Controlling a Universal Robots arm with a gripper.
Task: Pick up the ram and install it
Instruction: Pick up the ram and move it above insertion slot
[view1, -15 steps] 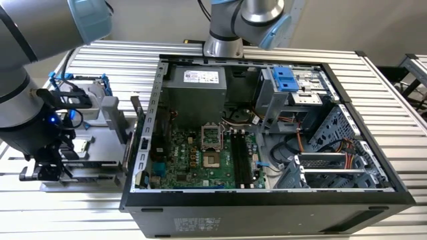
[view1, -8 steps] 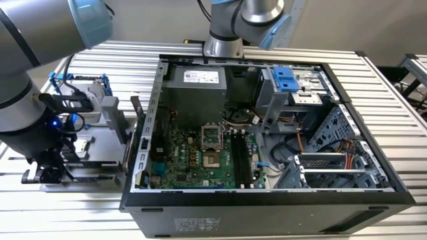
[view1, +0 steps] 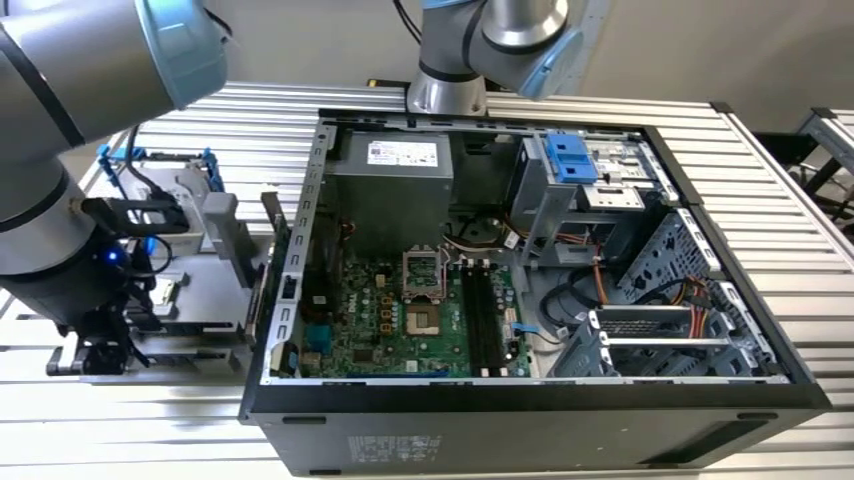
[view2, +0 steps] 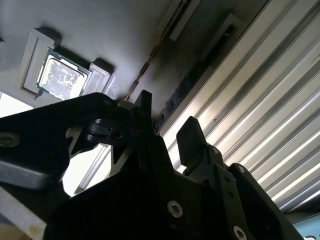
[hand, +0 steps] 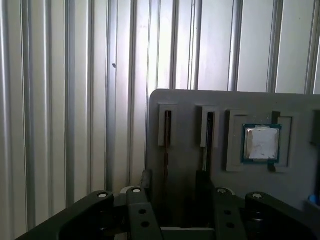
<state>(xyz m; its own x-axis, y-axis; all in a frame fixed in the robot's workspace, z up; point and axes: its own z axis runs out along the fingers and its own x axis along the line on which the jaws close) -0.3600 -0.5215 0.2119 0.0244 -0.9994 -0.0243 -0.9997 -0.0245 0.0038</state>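
The ribbed metal table (view1: 787, 190) is carrying an open computer case (view1: 534, 410), which is lying on its side with the green motherboard (view1: 387, 320) facing up. The exterior view is giving this whole layout. The grey arm (view1: 40, 200) is reaching down at the exterior view's left, beside the case, over a grey tray (hand: 190, 102).

In both wrist views the gripper (hand: 174, 182) is hanging close over that tray. Its two black fingers (view2: 190, 135) are standing apart and pinching nothing. The ram (hand: 167, 129) is standing edge-on in a narrow slot of the tray, and its thin line is running into the gap between the fingers. Whether either finger is touching it, I cannot tell.

The first wrist view is showing a second slot (hand: 210, 127) just beside the ram's. The square silver processor (hand: 261, 142) is sitting in its own recess further along. The second wrist view is catching that same processor from a low slant.
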